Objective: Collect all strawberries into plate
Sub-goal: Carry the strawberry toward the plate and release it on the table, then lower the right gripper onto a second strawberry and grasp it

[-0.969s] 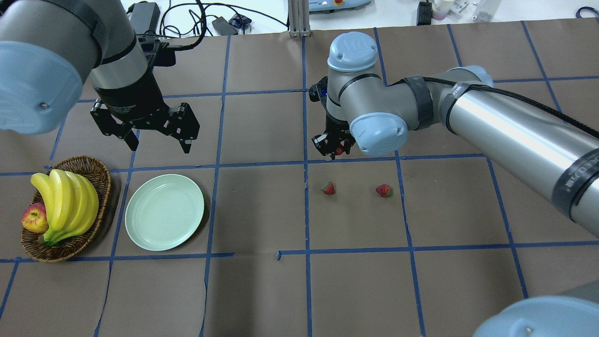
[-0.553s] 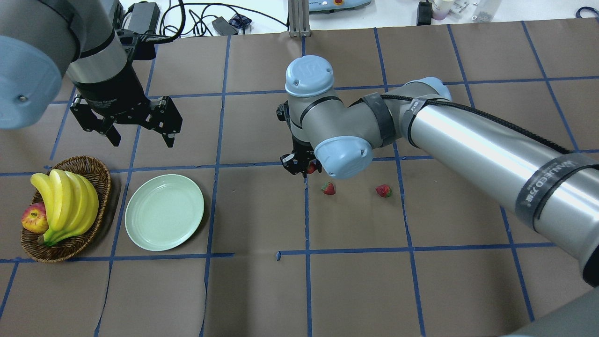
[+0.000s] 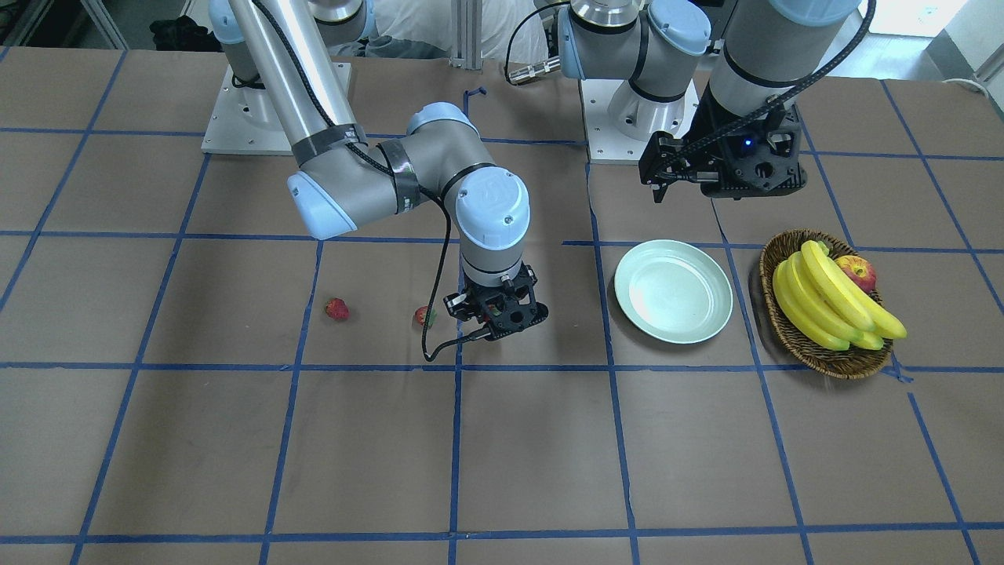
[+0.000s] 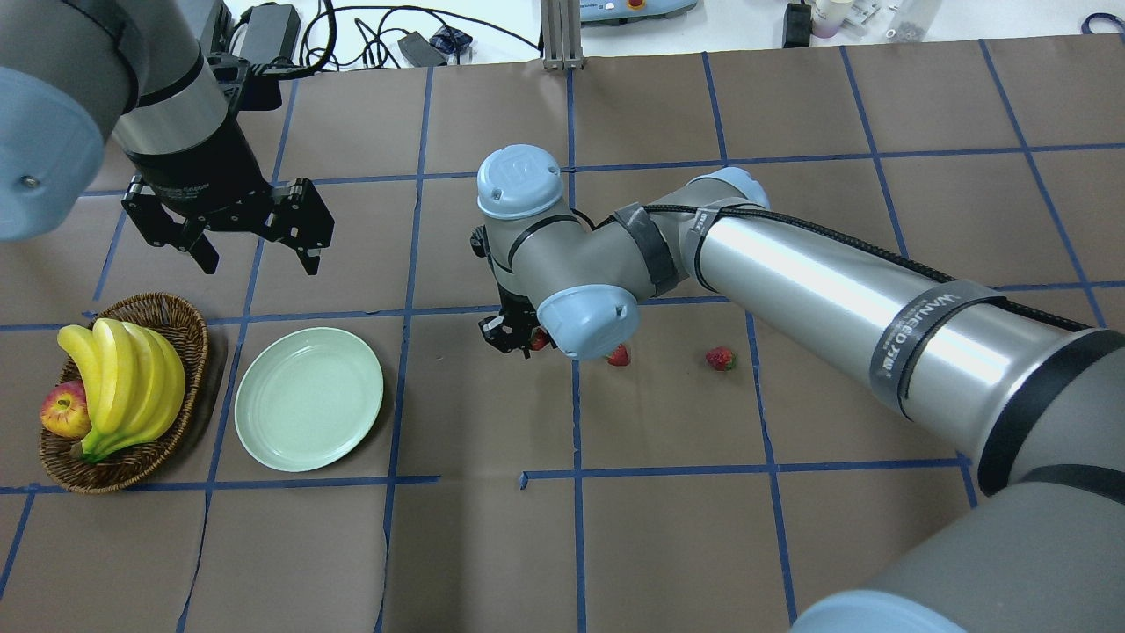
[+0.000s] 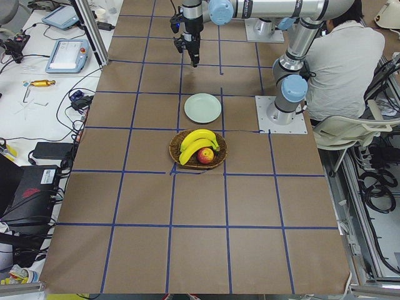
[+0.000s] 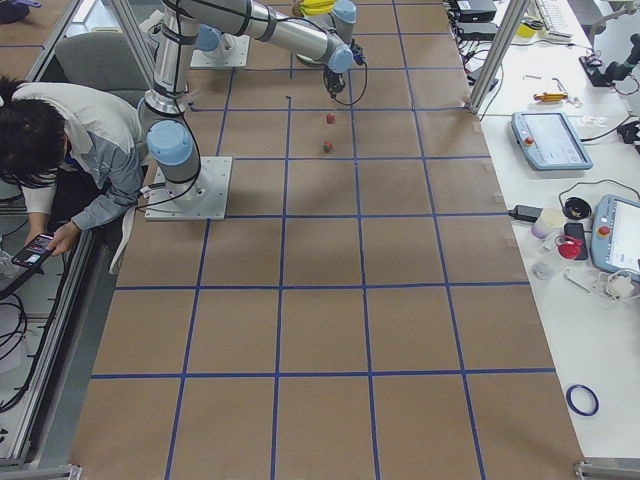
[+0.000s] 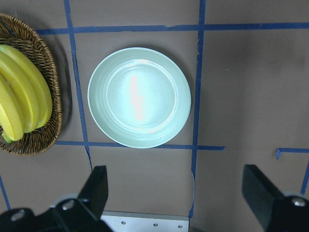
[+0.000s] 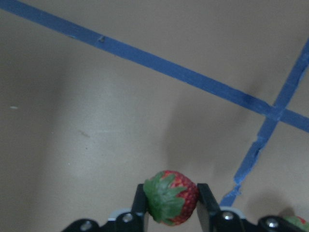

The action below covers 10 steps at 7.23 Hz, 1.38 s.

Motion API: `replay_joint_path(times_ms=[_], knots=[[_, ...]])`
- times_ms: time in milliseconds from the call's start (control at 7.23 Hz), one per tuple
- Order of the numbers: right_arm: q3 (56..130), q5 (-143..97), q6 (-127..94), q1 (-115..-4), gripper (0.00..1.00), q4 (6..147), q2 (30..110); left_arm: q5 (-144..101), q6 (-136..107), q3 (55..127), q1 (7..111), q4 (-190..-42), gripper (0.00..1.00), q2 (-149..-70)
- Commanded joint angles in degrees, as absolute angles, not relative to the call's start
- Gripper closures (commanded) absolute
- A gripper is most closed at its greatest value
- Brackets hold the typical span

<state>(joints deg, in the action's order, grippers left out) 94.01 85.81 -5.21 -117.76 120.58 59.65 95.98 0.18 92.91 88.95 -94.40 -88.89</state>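
My right gripper (image 4: 518, 337) is shut on a strawberry (image 8: 170, 204), held just above the table, a grid square to the right of the plate. The red berry and its green cap fill the gap between the fingers in the right wrist view. Two more strawberries lie on the brown paper to the right of that gripper: one (image 4: 618, 355) partly under the wrist, one (image 4: 720, 358) farther right. The pale green plate (image 4: 308, 397) is empty. My left gripper (image 4: 260, 262) hangs open above and behind the plate (image 7: 139, 96), with nothing in it.
A wicker basket (image 4: 189, 316) with bananas (image 4: 123, 378) and an apple (image 4: 63, 410) stands just left of the plate. Blue tape lines grid the paper. Cables and devices lie along the far edge. A person (image 5: 344, 56) sits beside the robot's bases.
My right arm has carried the strawberry leftward, from just behind the nearer of the two loose berries to a spot between them and the plate. The left gripper has drifted left and stayed open.
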Motion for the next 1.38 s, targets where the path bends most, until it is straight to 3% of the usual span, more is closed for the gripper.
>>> replay_joint_path(times_ms=[0, 138, 277, 830, 1245], knots=[[92.90, 85.43, -5.36, -118.12, 0.90, 121.02, 57.40, 95.89, 0.18, 93.16, 89.03, -94.39, 0.00, -88.86], [92.90, 85.43, -5.36, -118.12, 0.34, 120.94, 57.31, 95.98, 0.18, 93.25, 89.12, -94.39, 0.00, -88.86], [92.81, 85.43, -5.54, -118.12, 0.00, 120.94, 57.30, 95.98, 0.18, 93.25, 89.12, -94.39, 0.00, -88.86], [92.37, 91.27, -4.84, -116.73, 0.00, 114.22, 64.48, 96.07, 0.18, 93.86, 89.21, -94.48, 0.00, -88.77], [94.91, 93.51, 1.55, -111.90, 0.00, 111.62, 65.13, 96.15, -0.09, 93.87, 89.56, -94.57, 0.00, -88.94]])
